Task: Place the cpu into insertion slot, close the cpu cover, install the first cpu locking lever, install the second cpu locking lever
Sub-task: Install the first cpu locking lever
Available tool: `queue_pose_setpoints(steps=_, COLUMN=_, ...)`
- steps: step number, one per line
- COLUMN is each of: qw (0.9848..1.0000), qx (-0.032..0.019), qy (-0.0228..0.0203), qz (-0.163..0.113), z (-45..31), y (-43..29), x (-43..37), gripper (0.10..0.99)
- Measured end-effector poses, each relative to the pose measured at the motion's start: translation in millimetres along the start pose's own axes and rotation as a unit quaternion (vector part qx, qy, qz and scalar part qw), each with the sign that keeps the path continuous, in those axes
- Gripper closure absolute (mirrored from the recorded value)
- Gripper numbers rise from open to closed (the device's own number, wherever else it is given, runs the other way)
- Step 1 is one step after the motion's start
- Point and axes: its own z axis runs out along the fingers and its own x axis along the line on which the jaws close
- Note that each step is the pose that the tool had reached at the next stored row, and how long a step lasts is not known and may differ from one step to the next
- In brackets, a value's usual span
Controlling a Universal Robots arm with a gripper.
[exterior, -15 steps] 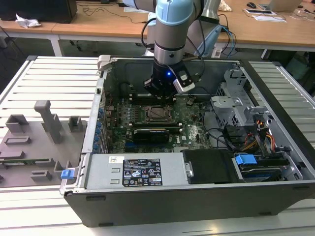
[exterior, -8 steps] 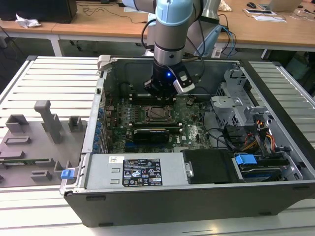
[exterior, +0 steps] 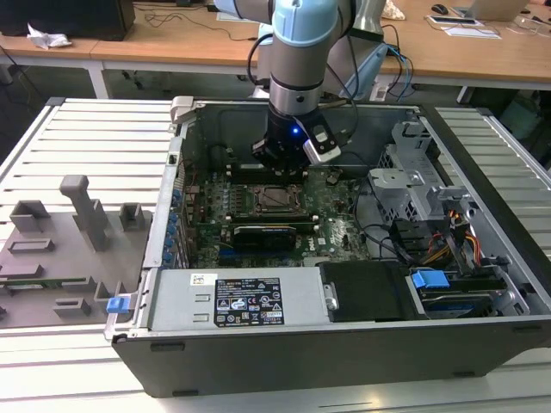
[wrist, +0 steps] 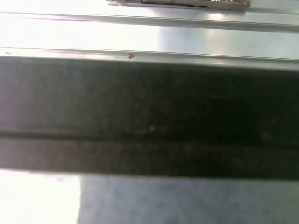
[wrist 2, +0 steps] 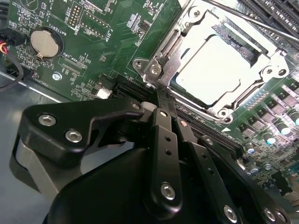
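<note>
The cpu (wrist 2: 217, 70) lies flat in the insertion slot (exterior: 280, 200), its pale metal top showing through the window of the cpu cover (wrist 2: 201, 21), which is folded down over it. A thin locking lever (wrist 2: 243, 14) runs along the cover's far side, and another lever (wrist 2: 164, 52) lies along the near side. My gripper (wrist 2: 161, 105) is shut with nothing between its fingers, its tip close to the socket's corner. In the exterior view my gripper (exterior: 284, 163) hangs just above the socket inside the open computer case.
Long memory slots (wrist 2: 275, 9) flank the socket, and a coin battery (wrist 2: 44, 44) sits on the green board. A black card (exterior: 274, 232), the power supply (exterior: 241, 297) and a drive cage (exterior: 422, 185) crowd the case. A grey fixture tray (exterior: 60, 249) lies outside.
</note>
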Motion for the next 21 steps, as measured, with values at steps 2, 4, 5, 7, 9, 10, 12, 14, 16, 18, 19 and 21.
queue_pose_setpoints(steps=2, qw=1.0, qx=-0.0016, qy=-0.0002, qz=0.0, z=-0.1, y=0.1, x=-0.2, gripper=0.984)
queue_pose_setpoints(steps=4, qw=1.0, qx=-0.0019, qy=-0.0003, qz=0.0, z=-1.3, y=0.3, x=-0.3, gripper=0.984)
queue_pose_setpoints(steps=5, qw=1.0, qx=-0.002, qy=-0.0004, qz=0.0, z=-2.1, y=0.5, x=-0.4, gripper=0.984)
queue_pose_setpoints(steps=7, qw=1.0, qx=-0.0016, qy=-0.0001, qz=0.0, z=-5.1, y=0.6, x=-0.3, gripper=0.984)
queue_pose_setpoints(steps=9, qw=1.0, qx=-0.0017, qy=-0.0001, qz=0.0, z=-8.9, y=1.1, x=-0.4, gripper=0.984)
queue_pose_setpoints(steps=10, qw=1.0, qx=-0.0018, qy=-0.0002, qz=0.0, z=-8.8, y=0.9, x=-0.5, gripper=0.984)
queue_pose_setpoints(steps=12, qw=1.0, qx=-0.0016, qy=-0.0001, qz=0.0, z=-9.1, y=-0.5, x=-0.4, gripper=0.984)
queue_pose_setpoints(steps=14, qw=1.0, qx=-0.0016, qy=-0.0001, qz=0.0, z=-9.2, y=-2.8, x=-0.3, gripper=0.984)
queue_pose_setpoints(steps=16, qw=1.0, qx=-0.0016, qy=-0.0001, qz=0.0, z=-9.5, y=-5.0, x=-0.2, gripper=0.984)
queue_pose_setpoints(steps=18, qw=1.0, qx=-0.0017, qy=-0.0001, qz=0.0, z=-9.6, y=-6.7, x=-0.1, gripper=0.984)
queue_pose_setpoints(steps=19, qw=1.0, qx=-0.0016, qy=-0.0001, qz=0.0, z=-9.7, y=-7.5, x=-0.1, gripper=0.984)
queue_pose_setpoints(steps=21, qw=1.0, qx=-0.0017, qy=-0.0001, qz=0.0, z=-9.8, y=-8.4, x=-0.1, gripper=0.984)
